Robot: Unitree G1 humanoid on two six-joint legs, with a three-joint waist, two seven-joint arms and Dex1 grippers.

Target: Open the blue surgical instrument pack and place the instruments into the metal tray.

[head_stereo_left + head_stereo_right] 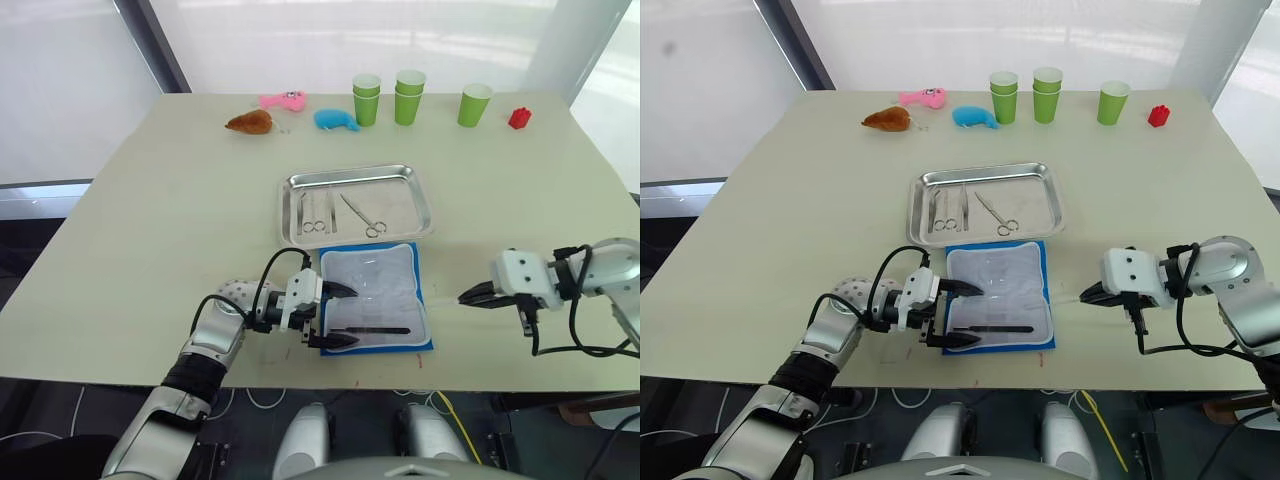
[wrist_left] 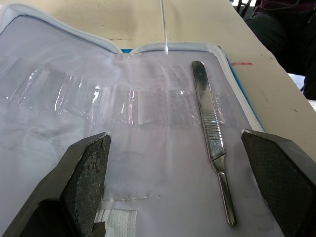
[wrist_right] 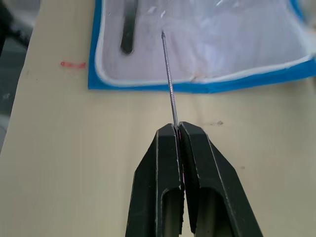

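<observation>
The blue surgical instrument pack (image 1: pixel 380 280) lies open near the table's front edge, white lining up. A silver, ridged scalpel-like handle (image 2: pixel 210 128) rests on the lining on the side nearest me. My left gripper (image 1: pixel 348 316) is open at the pack's left edge, one finger on each side of that handle's end. To the right of the pack, just above the table, my right gripper (image 3: pixel 177 127) is shut on a thin needle-like instrument (image 3: pixel 168 79) that points toward the pack. Just behind the pack, the metal tray (image 1: pixel 350 173) holds scissors (image 1: pixel 362 217) and forceps (image 1: pixel 312 213).
Along the far edge stand green cups (image 1: pixel 367 100), (image 1: pixel 409 97), (image 1: pixel 475 104) and a red block (image 1: pixel 519 118). A blue plush (image 1: pixel 336 120), a pink toy (image 1: pixel 283 100) and a brown toy (image 1: pixel 250 123) lie there too. The pack sits close to the table's front edge.
</observation>
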